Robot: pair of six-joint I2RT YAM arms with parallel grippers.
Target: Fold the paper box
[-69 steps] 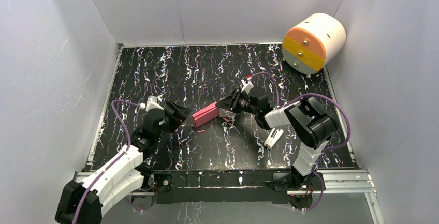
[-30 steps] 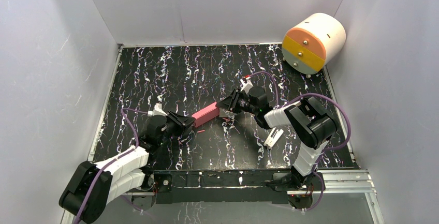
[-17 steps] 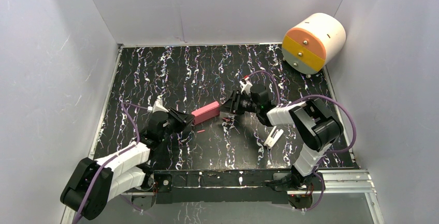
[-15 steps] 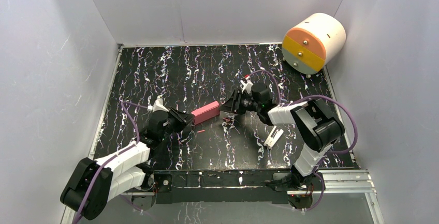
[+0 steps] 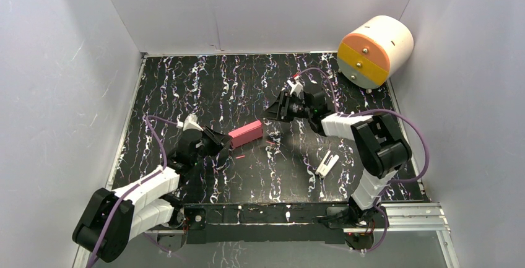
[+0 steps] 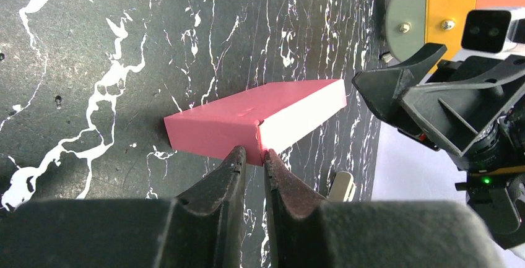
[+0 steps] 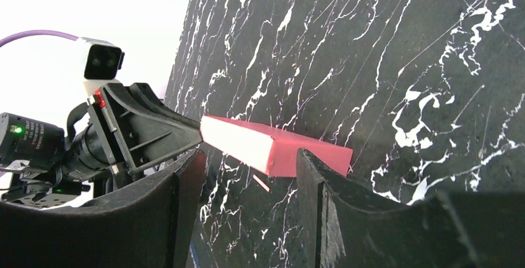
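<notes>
The shallow pink-red card paper box (image 5: 246, 134) is pointing diagonally, near-left to far-right; the left gripper (image 6: 252, 155) is pinching its near-left end, the right gripper (image 5: 273, 108) gaping apart.

The pink-red paper box (image 5: 246, 134) (closed, shallow) lies flat and diagonal on the table (image 5: 186, 82).

- Paper box (image 6: 247, 116) — near lower edge covered by the tips of the left gripper (image 6: 252, 154). Whether card is pinched in the narrow slit between them cannot be told.
- Cylinder (image 6: 433, 8) — cut off by the top edge of the left wrist view.
- Right gripper (image 6: 376, 88) — body runs out past the right edge of that view.
- White clip (image 6: 342, 186) — only a corner shows beside a finger.
- Red slivers (image 5: 241, 155) near the box: too small to identify.
</notes>
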